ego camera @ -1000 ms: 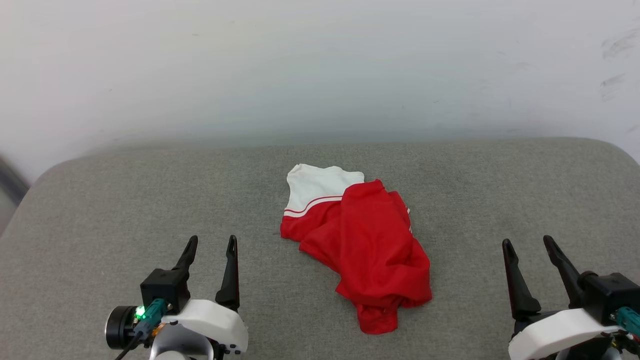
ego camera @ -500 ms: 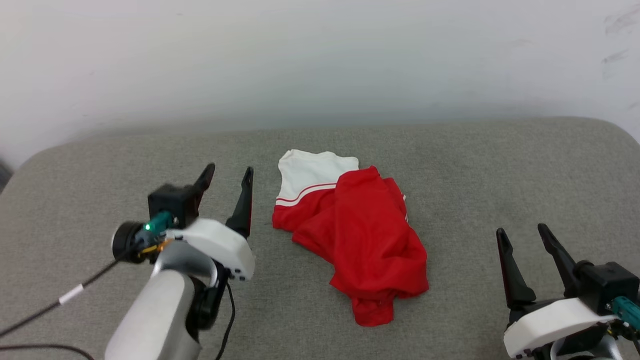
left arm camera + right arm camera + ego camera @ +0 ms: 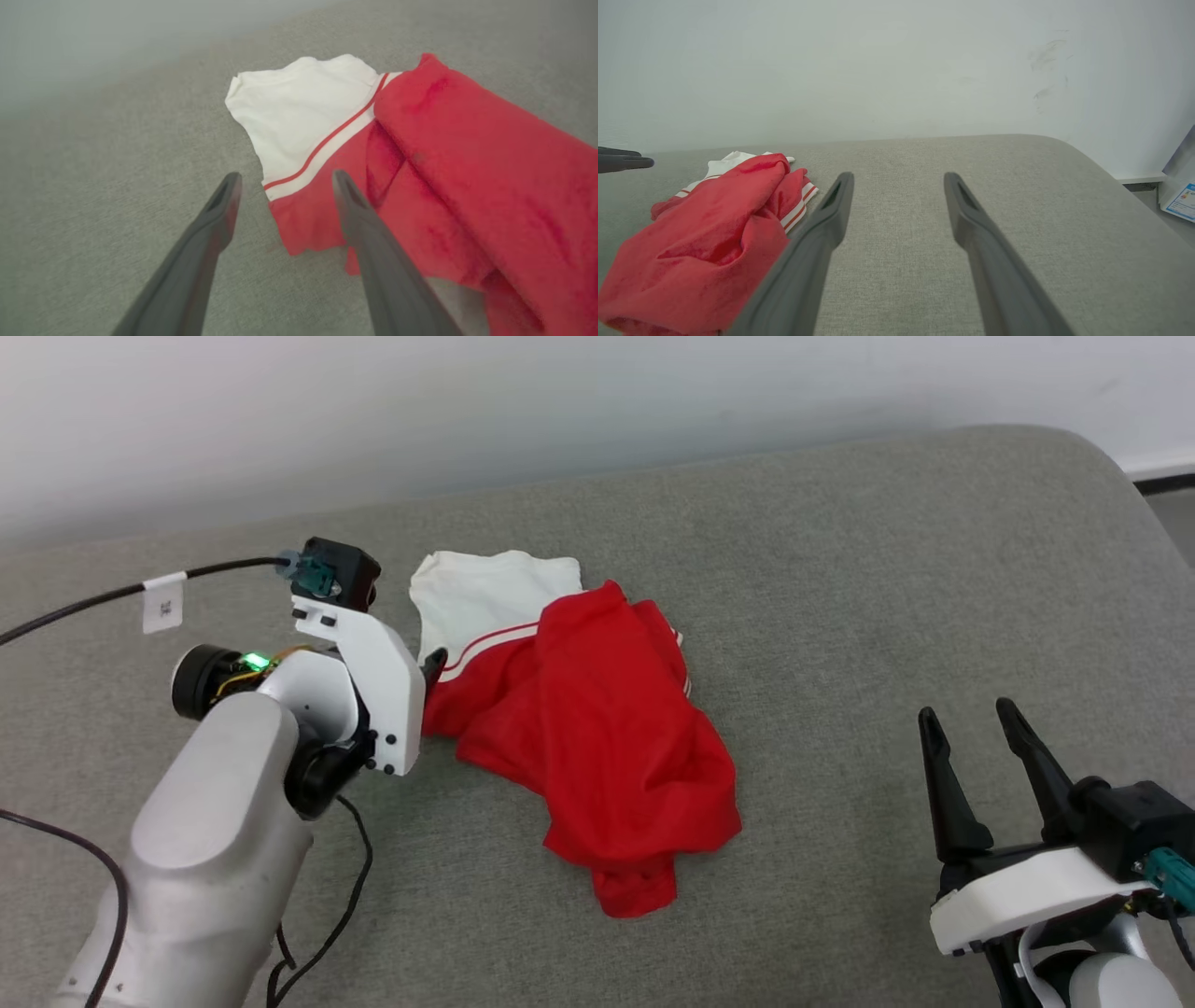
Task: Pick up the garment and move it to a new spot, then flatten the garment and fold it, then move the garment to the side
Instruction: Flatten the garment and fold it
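The garment (image 3: 579,728) lies crumpled on the grey cushion, red body bunched over itself, one white sleeve (image 3: 476,593) with red-striped trim at its far left. My left gripper (image 3: 286,176) stands open just above the garment's left edge. One finger is over the bare cushion and the other over the red fabric beside the sleeve trim, with nothing gripped. In the head view the left arm's white wrist (image 3: 373,663) covers most of those fingers. My right gripper (image 3: 964,711) is open over bare cushion, well to the right of the garment (image 3: 705,233).
The grey cushion (image 3: 887,569) runs back to a white wall and rounds off at the far right corner, where the floor shows. A black cable (image 3: 93,602) trails from the left wrist. A blue-labelled paper (image 3: 1181,198) lies beyond the cushion's right edge.
My left arm has reached forward and rightward to the garment's left edge, fingers now pointing down at it. The head camera has shifted. The right gripper has held its place; the garment lies as before.
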### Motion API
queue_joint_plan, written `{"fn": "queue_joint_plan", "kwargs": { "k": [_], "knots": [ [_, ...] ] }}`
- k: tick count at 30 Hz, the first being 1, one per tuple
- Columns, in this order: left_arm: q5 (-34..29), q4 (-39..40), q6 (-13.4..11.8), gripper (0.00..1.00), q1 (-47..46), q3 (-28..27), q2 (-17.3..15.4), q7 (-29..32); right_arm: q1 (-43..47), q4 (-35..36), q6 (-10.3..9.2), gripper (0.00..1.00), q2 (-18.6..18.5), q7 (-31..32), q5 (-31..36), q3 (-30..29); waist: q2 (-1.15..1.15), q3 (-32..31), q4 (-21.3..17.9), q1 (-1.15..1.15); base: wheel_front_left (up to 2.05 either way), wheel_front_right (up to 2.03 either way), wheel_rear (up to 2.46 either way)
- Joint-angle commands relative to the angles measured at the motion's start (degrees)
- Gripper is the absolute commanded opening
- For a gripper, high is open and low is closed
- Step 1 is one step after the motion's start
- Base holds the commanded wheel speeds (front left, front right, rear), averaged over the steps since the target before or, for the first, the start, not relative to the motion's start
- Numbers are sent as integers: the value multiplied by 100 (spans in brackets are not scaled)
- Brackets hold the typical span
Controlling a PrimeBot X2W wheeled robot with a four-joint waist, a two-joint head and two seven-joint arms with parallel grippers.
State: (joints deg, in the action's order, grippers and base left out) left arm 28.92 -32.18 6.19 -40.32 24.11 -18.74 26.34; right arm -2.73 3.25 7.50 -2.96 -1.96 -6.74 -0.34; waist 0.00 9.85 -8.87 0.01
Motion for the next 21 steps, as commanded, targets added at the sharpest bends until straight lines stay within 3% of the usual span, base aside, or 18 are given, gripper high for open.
{"fn": "queue_joint_plan", "kwargs": {
  "k": [1,11,12,13,14,21],
  "knots": [
    [84,-161,39,100,-136,44,-63,190,-80,-65,-2,100,8,-63,-43,16,0,211,-201,-1,0,0,0],
    [626,-1146,123,100,-198,499,-334,1493,-291,-479,-2,100,8,-323,-240,137,0,471,-518,-1,0,0,0],
    [664,-1212,125,47,-164,548,-324,1580,-303,-502,-2,100,9,-344,-249,134,0,464,-540,-1,0,0,0],
    [741,-1239,126,10,-129,574,-290,1614,-306,-533,-2,100,9,-363,-248,119,0,461,-551,-1,0,0,0],
    [802,-1246,127,0,-106,599,-267,1641,-308,-564,-2,100,9,-380,-252,99,0,457,-556,-1,0,0,0],
    [642,-979,123,0,-275,735,-328,892,-226,-646,-2,100,9,-364,-157,-56,0,191,-376,-1,0,0,0]
  ]
}}
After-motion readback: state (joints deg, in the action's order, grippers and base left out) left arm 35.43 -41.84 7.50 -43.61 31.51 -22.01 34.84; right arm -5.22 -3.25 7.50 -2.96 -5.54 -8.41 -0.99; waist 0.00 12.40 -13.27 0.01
